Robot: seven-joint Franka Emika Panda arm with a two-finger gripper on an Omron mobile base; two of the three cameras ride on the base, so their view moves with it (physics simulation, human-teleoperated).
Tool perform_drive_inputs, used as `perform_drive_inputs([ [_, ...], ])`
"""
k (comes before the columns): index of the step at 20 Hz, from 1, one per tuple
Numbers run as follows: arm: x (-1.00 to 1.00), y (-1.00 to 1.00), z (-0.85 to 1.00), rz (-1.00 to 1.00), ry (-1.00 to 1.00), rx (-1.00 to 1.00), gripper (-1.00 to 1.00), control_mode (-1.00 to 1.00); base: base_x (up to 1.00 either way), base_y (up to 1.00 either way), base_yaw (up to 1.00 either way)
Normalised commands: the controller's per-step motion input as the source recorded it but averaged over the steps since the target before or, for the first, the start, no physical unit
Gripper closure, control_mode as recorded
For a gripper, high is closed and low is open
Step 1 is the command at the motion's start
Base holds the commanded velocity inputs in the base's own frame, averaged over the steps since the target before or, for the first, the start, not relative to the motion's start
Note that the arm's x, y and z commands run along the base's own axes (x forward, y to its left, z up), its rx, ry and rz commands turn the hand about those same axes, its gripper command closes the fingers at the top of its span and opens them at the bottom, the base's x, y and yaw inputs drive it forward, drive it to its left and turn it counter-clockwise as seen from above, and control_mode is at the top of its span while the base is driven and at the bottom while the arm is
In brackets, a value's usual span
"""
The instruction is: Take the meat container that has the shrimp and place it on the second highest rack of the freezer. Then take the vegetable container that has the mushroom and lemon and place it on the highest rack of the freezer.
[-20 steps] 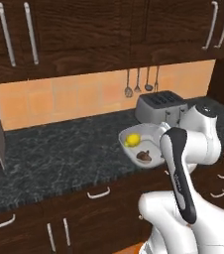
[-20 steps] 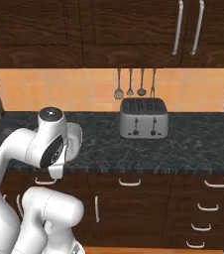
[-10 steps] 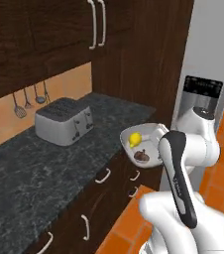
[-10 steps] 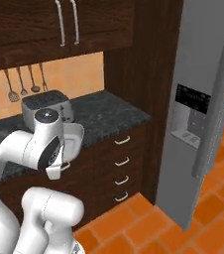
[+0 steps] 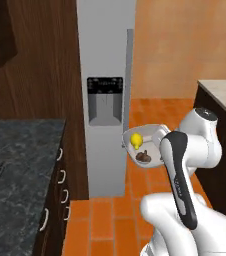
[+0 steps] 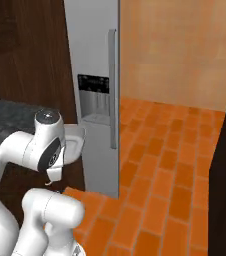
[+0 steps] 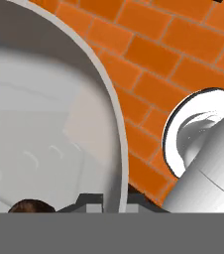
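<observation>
**A:** What have you got, and how are your fingers [image 7: 90, 202]?

**B:** They are pinched narrow on the rim of the pale grey, shallow vegetable container [image 5: 155, 135]. In my hand view the rim runs down between them. The small bright-yellow lemon [image 5: 135, 140] and the dark-brown lump of a mushroom [image 5: 144, 157] lie inside it, close together.

**A:** Where is it, taking the freezer as the mark?

**B:** I hold it in the air, level, in front of the tall light-grey freezer [image 5: 105, 50]. It is over the orange brick floor [image 5: 105, 220], below the freezer's dark dispenser panel [image 5: 105, 100] and near the lower end of its long grey handle [image 5: 130, 75]. The dark speckled tabletop [image 5: 15, 160] is off to the freezer's other side, apart from the container.

**A:** So how far along are you?

**B:** Late in the second half, I judge: the container is picked up and brought to the freezer. The freezer's door stands open with its outer face towards me, so the highest rack is hidden from me, and so is the second highest rack. I cannot tell whether the shrimp went there.

**A:** What is left?

**B:** Go round that open door, then set the container on the highest rack and let go.
</observation>
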Motion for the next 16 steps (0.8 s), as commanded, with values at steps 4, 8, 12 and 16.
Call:
perform_drive_inputs([
  [4,0.0,0.0,0.0,0.0,0.0,0.0,1.0,1.0,0.23,-0.42,-0.7],
  [8,0.0,0.0,0.0,0.0,0.0,0.0,1.0,1.0,0.64,-0.37,-0.38],
  [12,0.0,0.0,0.0,0.0,0.0,0.0,1.0,1.0,0.76,-0.63,0.0],
  [16,0.0,0.0,0.0,0.0,0.0,0.0,1.0,1.0,0.9,-0.52,0.08],
])
